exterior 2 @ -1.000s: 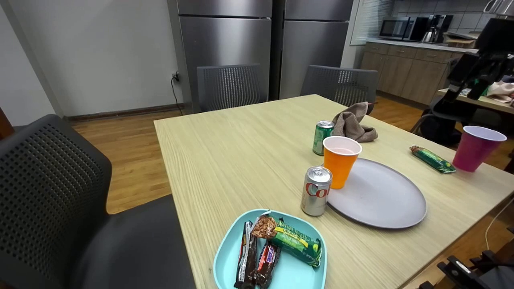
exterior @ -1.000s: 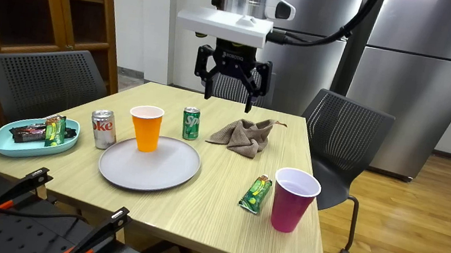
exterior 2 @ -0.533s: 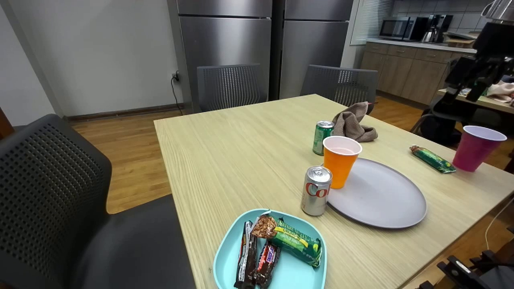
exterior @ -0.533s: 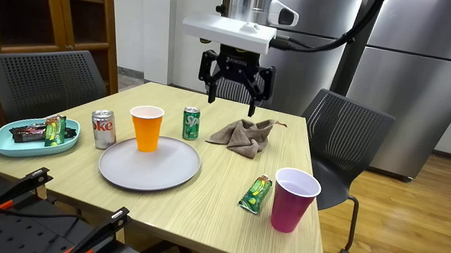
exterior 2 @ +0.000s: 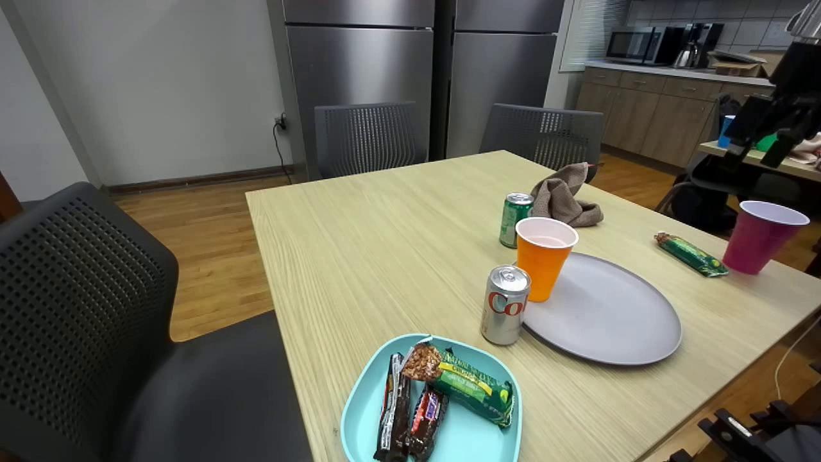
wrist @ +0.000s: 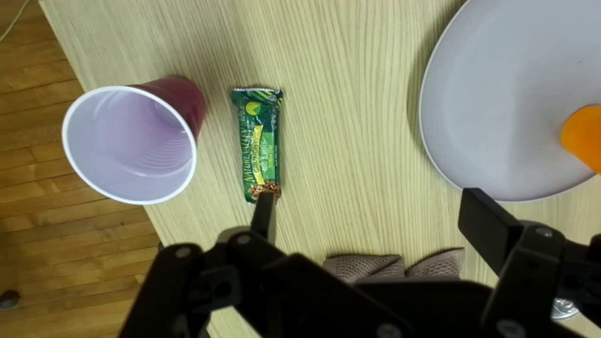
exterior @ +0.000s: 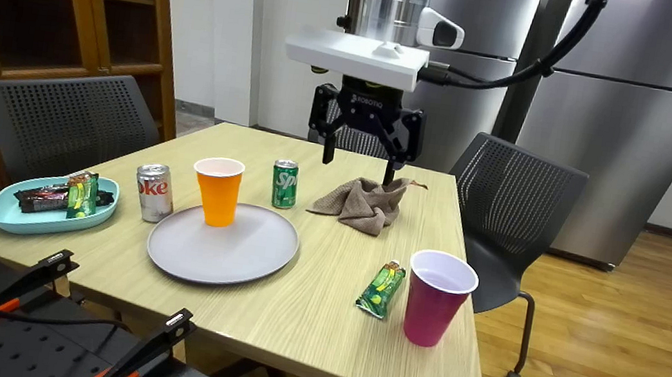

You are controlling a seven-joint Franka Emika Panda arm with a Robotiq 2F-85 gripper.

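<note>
Gripper hangs up in the air, pointed down, its two fingers spread wide apart. For edges and corners I'm going by how the surface sits in an exterior view. Closest stuff below it: a brown cloth, all bunched up, toward the right edge, and a green granola bar lying flat near that same edge, further down toward the near right corner. One fingertip overlaps the top of the cloth from that angle, though I can't tell how much air sits between them. Purple cup stands upright just beside the bar, even nearer the near right corner. Pretty much dead center of the surface is a green Sprite can. Then a round grey plate between the middle and the near edge, with an orange cup standing on it. Silver Coke can stands just beside the plate, on the side facing the near left corner. Way over at that corner is a turquoise tray with another green bar and two dark-wrapped bars in it. Past the right edge there's a dark grey chair, and beyond the far right corner, some steel fridges.
</note>
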